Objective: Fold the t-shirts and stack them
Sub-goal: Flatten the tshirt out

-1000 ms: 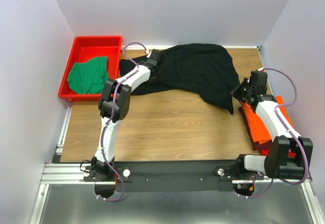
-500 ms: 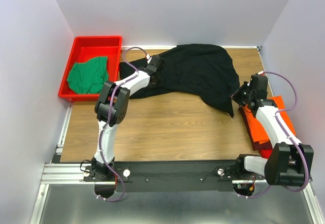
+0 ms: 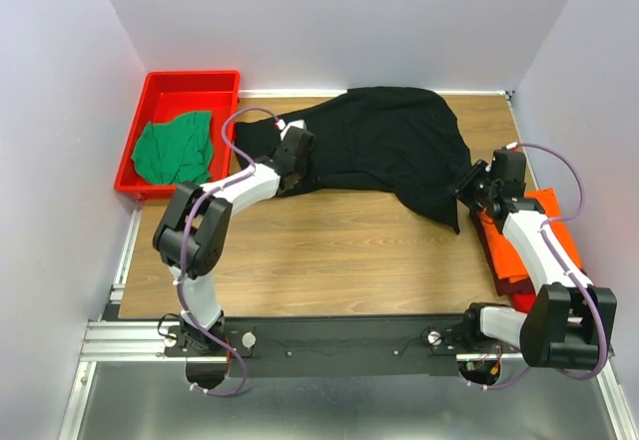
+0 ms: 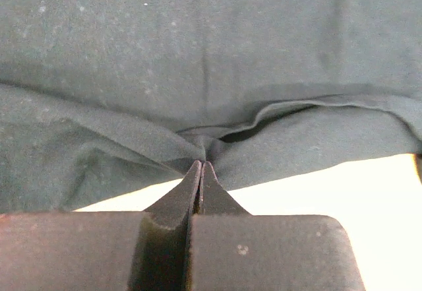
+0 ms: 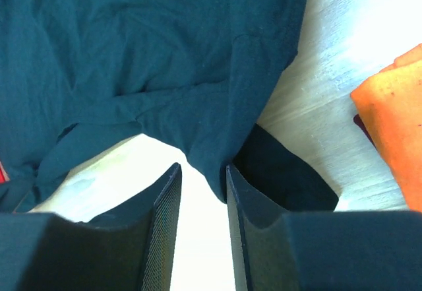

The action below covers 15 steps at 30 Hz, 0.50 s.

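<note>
The black t-shirt (image 3: 394, 141) lies spread across the back of the table. My left gripper (image 3: 291, 153) is shut on its front edge; in the left wrist view the jaws (image 4: 201, 164) pinch a bunched fold of the black cloth (image 4: 198, 53). My right gripper (image 3: 470, 190) is open at the shirt's lower right corner; in the right wrist view a tip of the cloth (image 5: 217, 152) hangs between the spread fingers (image 5: 201, 179). The orange t-shirt (image 3: 534, 235) lies folded at the right edge and also shows in the right wrist view (image 5: 395, 126). The green t-shirt (image 3: 175, 149) is crumpled in the tray.
The red plastic tray (image 3: 190, 86) stands at the back left, on the wooden table (image 3: 329, 240). A dark red layer (image 3: 496, 255) shows under the orange shirt. White walls close in on the left, back and right.
My left gripper has moved toward the front, drawing the black shirt's front edge with it. My right gripper has shifted slightly toward the shirt's right corner.
</note>
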Each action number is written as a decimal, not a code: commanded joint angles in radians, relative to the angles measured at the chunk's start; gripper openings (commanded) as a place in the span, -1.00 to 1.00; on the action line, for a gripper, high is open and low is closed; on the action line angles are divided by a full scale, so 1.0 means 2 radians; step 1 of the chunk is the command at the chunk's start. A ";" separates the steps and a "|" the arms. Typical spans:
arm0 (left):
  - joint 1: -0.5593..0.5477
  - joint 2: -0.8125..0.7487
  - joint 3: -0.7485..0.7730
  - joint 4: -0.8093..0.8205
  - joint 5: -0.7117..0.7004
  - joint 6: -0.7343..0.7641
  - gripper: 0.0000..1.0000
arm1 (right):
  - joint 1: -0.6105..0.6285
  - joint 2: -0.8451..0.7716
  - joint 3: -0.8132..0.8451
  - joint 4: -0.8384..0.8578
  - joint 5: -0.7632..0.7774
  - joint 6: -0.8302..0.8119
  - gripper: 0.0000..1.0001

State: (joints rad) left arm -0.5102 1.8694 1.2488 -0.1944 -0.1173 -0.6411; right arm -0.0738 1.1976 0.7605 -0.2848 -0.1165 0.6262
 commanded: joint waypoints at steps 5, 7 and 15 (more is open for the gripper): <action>-0.031 -0.069 -0.095 0.089 0.010 -0.054 -1.00 | -0.003 -0.023 -0.007 0.003 -0.010 -0.014 0.02; -0.043 -0.077 -0.117 0.106 0.007 -0.071 -1.00 | -0.003 -0.026 -0.008 0.003 -0.009 -0.015 0.04; -0.123 -0.098 -0.229 0.191 -0.018 -0.133 -1.00 | -0.003 -0.047 -0.028 0.003 -0.015 -0.019 0.15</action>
State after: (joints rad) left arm -0.7151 1.7187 0.8532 0.0696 -0.1211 -0.8326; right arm -0.0734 1.1332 0.7311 -0.2844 -0.1253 0.6075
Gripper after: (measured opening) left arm 0.005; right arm 0.572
